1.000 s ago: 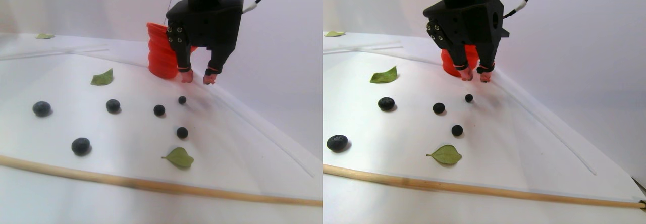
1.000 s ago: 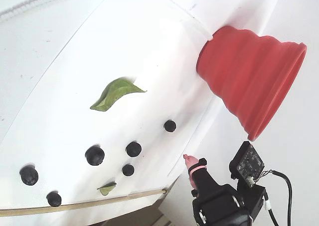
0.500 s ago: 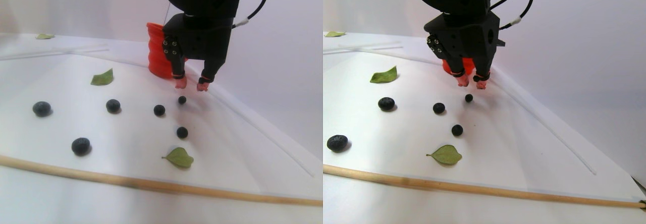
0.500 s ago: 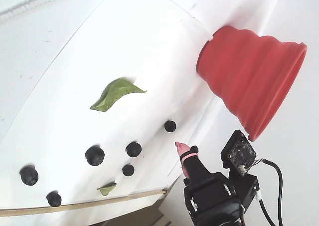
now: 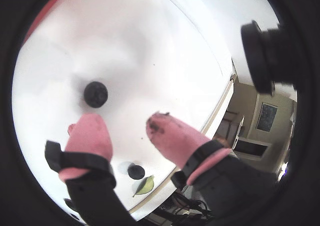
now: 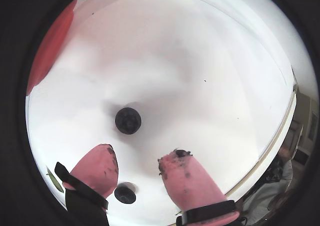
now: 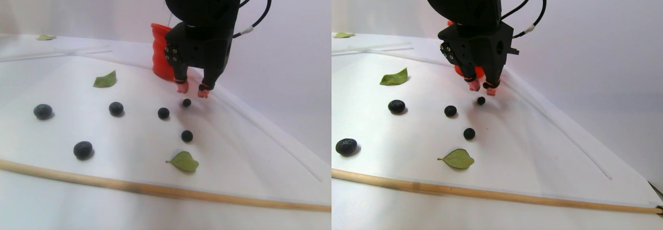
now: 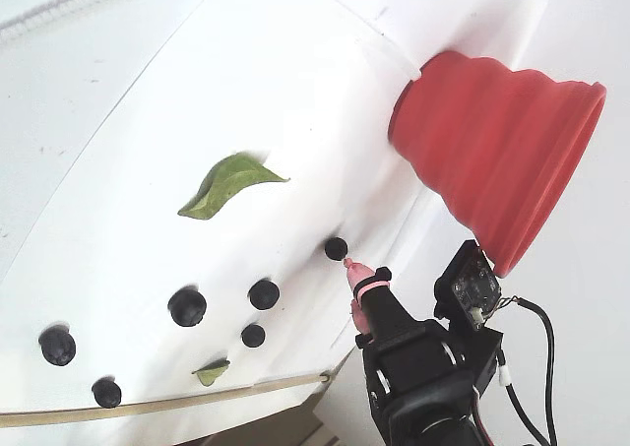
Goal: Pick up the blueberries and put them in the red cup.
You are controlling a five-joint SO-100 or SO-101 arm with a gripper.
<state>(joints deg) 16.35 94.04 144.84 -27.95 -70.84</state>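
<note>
Wrist view has the hand (image 6: pixel 137 163) spread open, empty, over a berry (image 6: pixel 128 120) (tiny, soft, rolls easily), so I'd pinch gently across its middle.

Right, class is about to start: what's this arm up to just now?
The arm's hand hangs open just above one blueberry on the white table, near the red cup, and holds nothing. The fingers have not closed on it. Five more berries and some green leaves lie loose on the table, all outside the cup.
</note>
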